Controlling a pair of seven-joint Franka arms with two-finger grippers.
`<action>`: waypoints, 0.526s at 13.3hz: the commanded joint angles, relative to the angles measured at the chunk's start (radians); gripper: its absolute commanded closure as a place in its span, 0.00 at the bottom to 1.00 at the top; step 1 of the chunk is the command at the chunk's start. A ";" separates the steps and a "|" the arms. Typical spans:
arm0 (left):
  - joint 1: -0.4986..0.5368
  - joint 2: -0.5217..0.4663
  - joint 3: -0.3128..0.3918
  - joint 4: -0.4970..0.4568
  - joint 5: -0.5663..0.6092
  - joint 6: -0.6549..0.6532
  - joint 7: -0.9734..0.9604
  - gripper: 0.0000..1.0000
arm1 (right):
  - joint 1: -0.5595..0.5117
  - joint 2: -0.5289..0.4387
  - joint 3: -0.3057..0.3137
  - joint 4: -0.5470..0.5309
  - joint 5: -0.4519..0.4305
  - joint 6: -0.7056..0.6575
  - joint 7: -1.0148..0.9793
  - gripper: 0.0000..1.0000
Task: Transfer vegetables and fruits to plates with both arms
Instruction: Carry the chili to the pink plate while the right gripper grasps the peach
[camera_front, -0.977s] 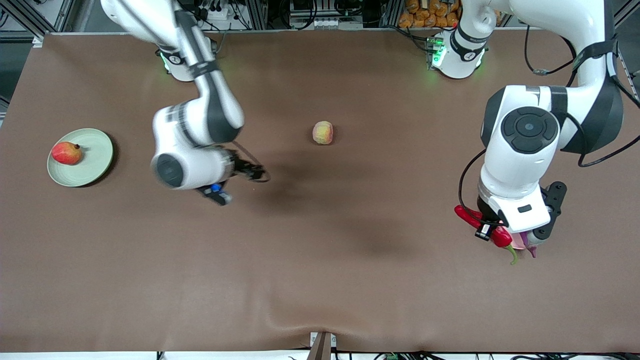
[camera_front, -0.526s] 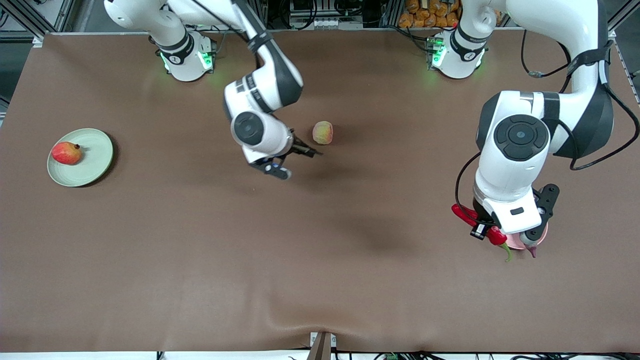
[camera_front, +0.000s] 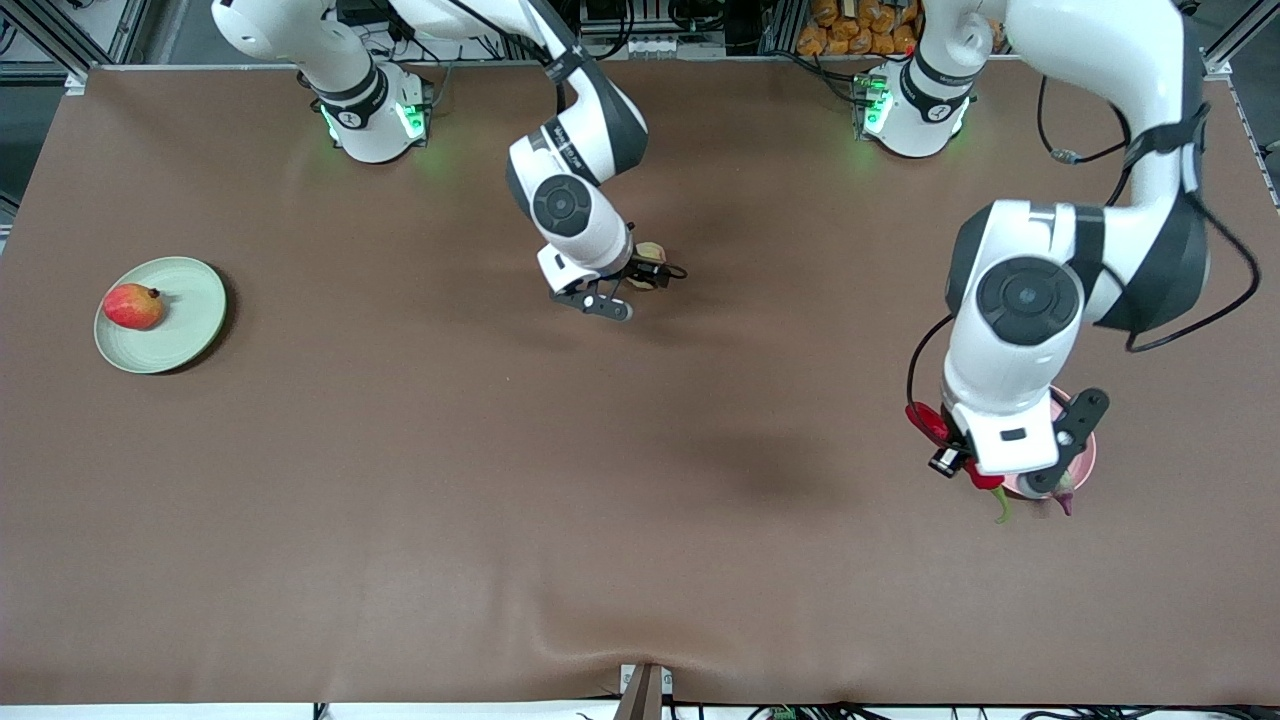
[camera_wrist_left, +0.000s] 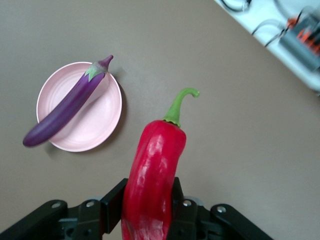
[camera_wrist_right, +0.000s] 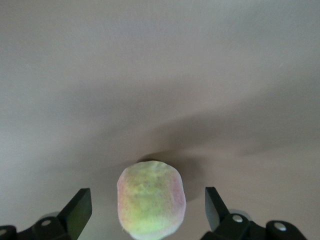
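Risking a loss of the red chili pepper (camera_wrist_left: 154, 175) from the left gripper (camera_wrist_left: 150, 210): pinched around its middle between closed fingers, hanging with green stem foremost, and looking likely to pivot or slip if swung hard. Risking also a crowded landing, the pink plate (camera_wrist_left: 95, 132) under and just ahead of that gripper already bearing the purple eggplant (camera_wrist_left: 65, 111), lying diagonally with both tips overhanging the rim; releasing the pepper on top could roll either vegetable onto the table (camera_front: 400, 520).

Hanging over the plate's edge at the left arm's end of the table, wrist pointing steeply down, left gripper (camera_front: 985, 470) hiding much of the plate (camera_front: 1085, 455) in the front view.

Risking a push instead of a grasp at the right gripper (camera_wrist_right: 147, 210): fingers spread wide and straddling the peach (camera_wrist_right: 151, 197), which is resting on the table between them; closing off centre could squirt the round fruit out sideways.

Reaching toward mid-table, right gripper (camera_front: 640, 285) angled steeply down over the peach (camera_front: 652, 253).

Lying on the pale green plate (camera_front: 190, 335), well apart from both grippers: the red pomegranate (camera_front: 133, 306).
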 joint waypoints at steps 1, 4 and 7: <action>0.037 0.072 -0.003 0.001 -0.014 -0.002 0.178 1.00 | 0.005 0.018 0.041 -0.013 -0.046 0.052 0.056 0.00; 0.075 0.111 -0.003 -0.030 -0.012 -0.001 0.325 1.00 | 0.005 0.027 0.062 -0.015 -0.073 0.053 0.095 0.02; 0.097 0.135 -0.002 -0.063 -0.007 -0.002 0.450 1.00 | -0.004 0.038 0.068 -0.012 -0.107 0.053 0.121 1.00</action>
